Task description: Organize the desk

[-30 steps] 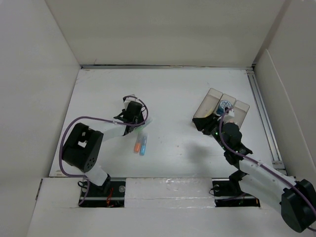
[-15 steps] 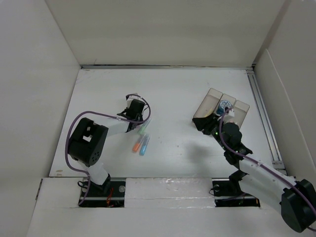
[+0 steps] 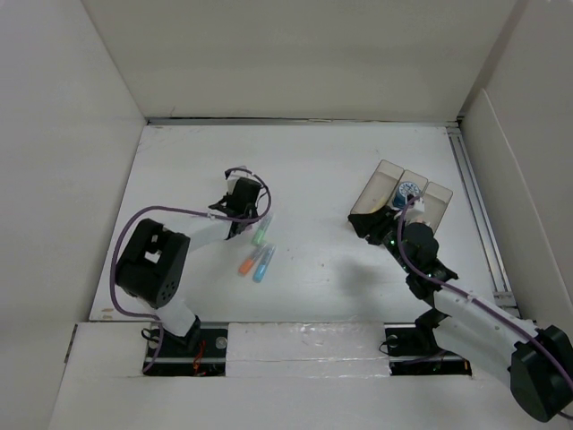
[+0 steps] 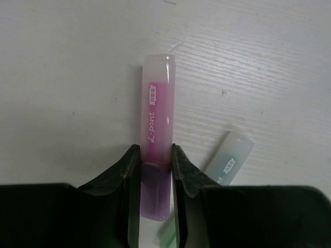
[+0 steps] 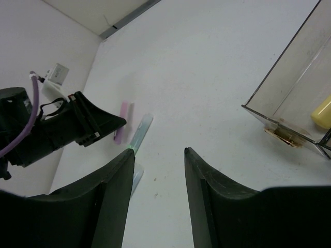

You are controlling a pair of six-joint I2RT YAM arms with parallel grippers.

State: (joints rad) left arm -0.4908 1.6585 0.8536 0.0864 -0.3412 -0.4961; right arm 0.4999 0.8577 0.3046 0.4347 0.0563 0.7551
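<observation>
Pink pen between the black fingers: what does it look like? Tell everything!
The pink highlighter is a chunky plastic stick: bright pink body with white lettering and a frosted, see-through cap at the far end. It seems to lie flat on the white desk. The left gripper squeezes its near half, one black finger on each side. A pale green highlighter lies angled beside it.

Even, diffuse white light fills the overhead view, washing the surface (image 3: 313, 170) pale and leaving only a faint, soft shadow on it left of the right arm (image 3: 448, 300). From the left wrist, the pink marker (image 4: 158, 124) is sharp with a mild sheen on its cap, while the left end effector (image 4: 155, 150) flanking it is dark and soft-edged. From the right wrist, the right end effector (image 5: 159, 152) looms as blurred black shapes against a bright, low-contrast surface.
</observation>
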